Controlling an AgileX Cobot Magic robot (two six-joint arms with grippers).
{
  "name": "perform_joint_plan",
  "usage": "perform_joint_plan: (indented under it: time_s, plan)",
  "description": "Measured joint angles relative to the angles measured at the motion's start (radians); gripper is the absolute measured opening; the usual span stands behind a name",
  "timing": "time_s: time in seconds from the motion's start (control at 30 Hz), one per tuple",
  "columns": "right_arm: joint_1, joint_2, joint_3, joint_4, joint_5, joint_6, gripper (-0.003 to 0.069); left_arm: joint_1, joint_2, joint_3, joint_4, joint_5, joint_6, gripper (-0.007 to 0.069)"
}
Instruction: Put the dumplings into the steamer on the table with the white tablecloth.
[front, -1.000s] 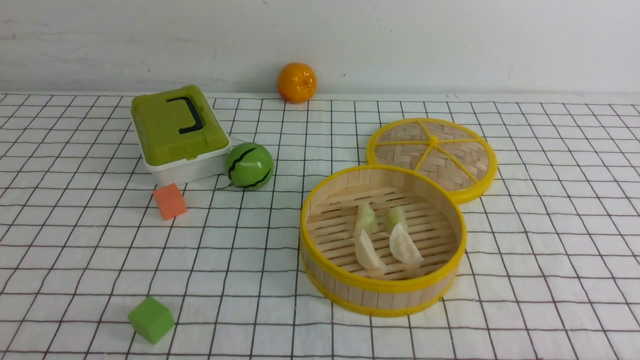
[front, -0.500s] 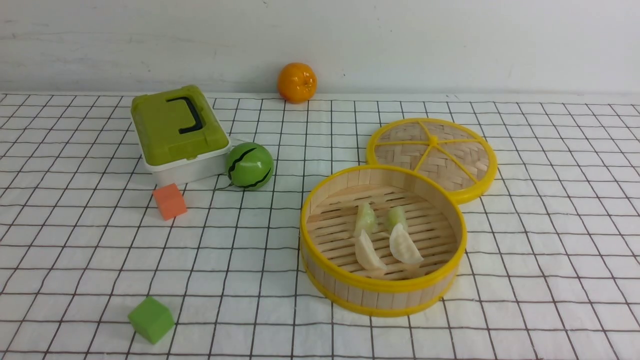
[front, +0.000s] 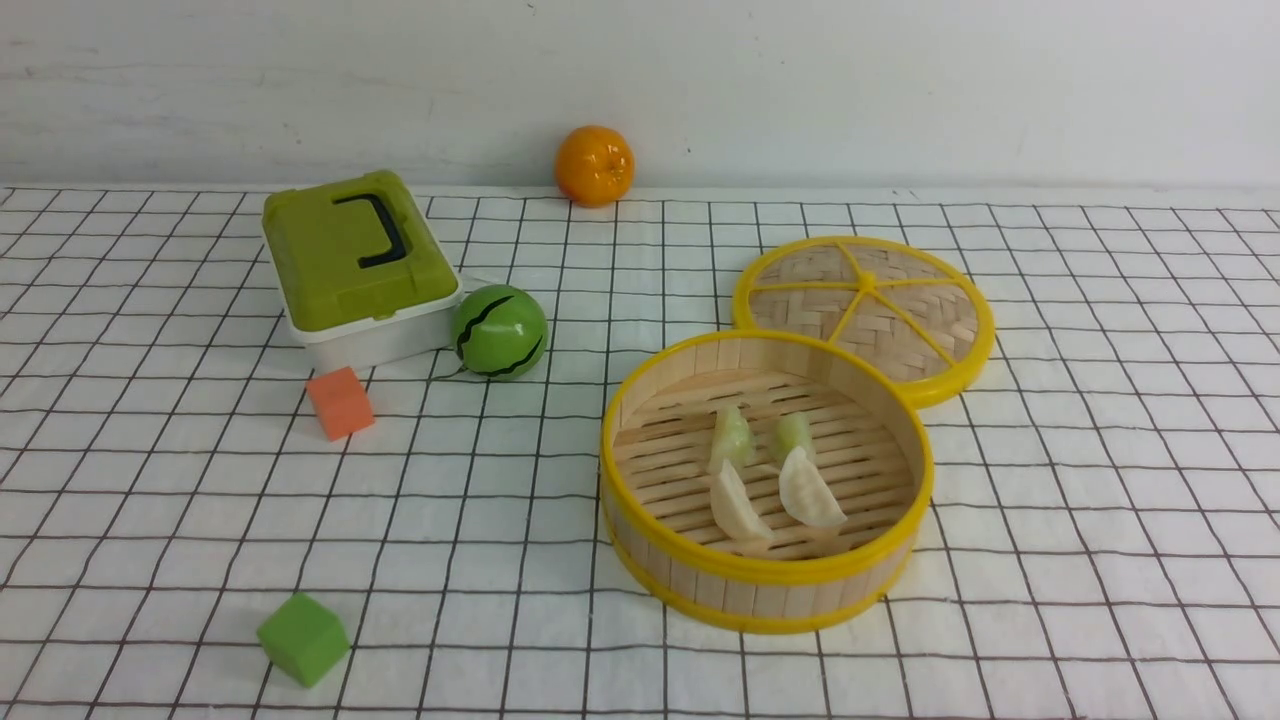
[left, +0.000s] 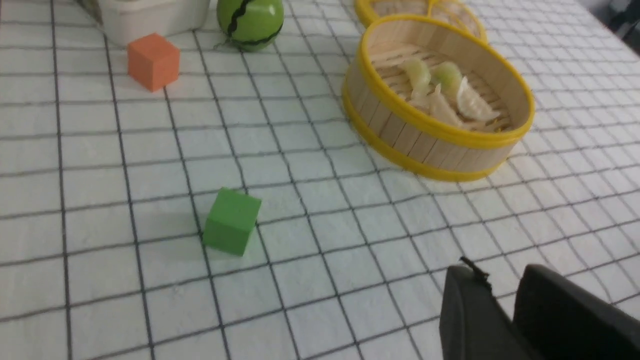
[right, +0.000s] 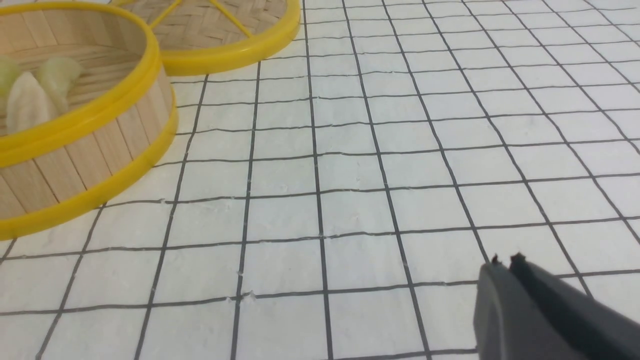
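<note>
The steamer (front: 700, 575) stands on the white tablecloth (front: 1100, 520), right of centre. All the dumplings lie on its slatted floor: two pale green (front: 732, 437) at the back and two cream-white (front: 810, 490) in front. They also show in the left wrist view (left: 440, 92). Neither gripper shows in the front view. My left gripper (left: 500, 272) hovers over bare cloth nearer than the steamer (left: 425, 145), empty, jaws a narrow gap apart. My right gripper (right: 505, 260) is shut and empty over bare cloth, away from the steamer (right: 100, 150).
The woven lid (front: 865, 310) lies just behind the steamer, touching it. A green-lidded box (front: 350, 260), a watermelon ball (front: 499, 331) and an orange cube (front: 339, 402) sit at the left. A green cube (front: 302, 638) is front left. An orange (front: 594, 165) is by the wall.
</note>
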Motion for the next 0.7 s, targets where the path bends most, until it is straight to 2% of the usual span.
perform_joint_plan:
  time_s: [0.1,0.17,0.2,0.23,0.3,0.5,0.7]
  plan:
    - [0.0,0.0,0.0,0.0,0.0,0.001,0.0013,0.0,-0.003,0.031,0.015,-0.109,0.007,0.0092]
    - [0.0,0.0,0.0,0.0,0.0,0.001,0.0016,0.018,-0.005,0.093,0.02,-0.235,0.037,0.0016]
    - [0.0,0.0,0.0,0.0,0.0,0.001,0.0018,0.024,-0.006,0.106,0.02,-0.27,0.049,0.0003]
    - [0.0,0.0,0.0,0.0,0.0,0.001,0.002,0.069,-0.009,0.167,0.0,-0.375,0.084,-0.0013]
    - [0.0,0.0,0.0,0.0,0.0,0.001,0.002,0.111,-0.017,0.21,-0.026,-0.444,0.109,-0.0013]
    - [0.0,0.0,0.0,0.002,0.0,0.0,0.0031,0.416,-0.082,0.411,-0.264,-0.738,0.216,-0.0013]
    - [0.0,0.0,0.0,0.002,0.0,0.0,0.004,0.633,-0.087,0.486,-0.308,-0.765,0.226,-0.0013]
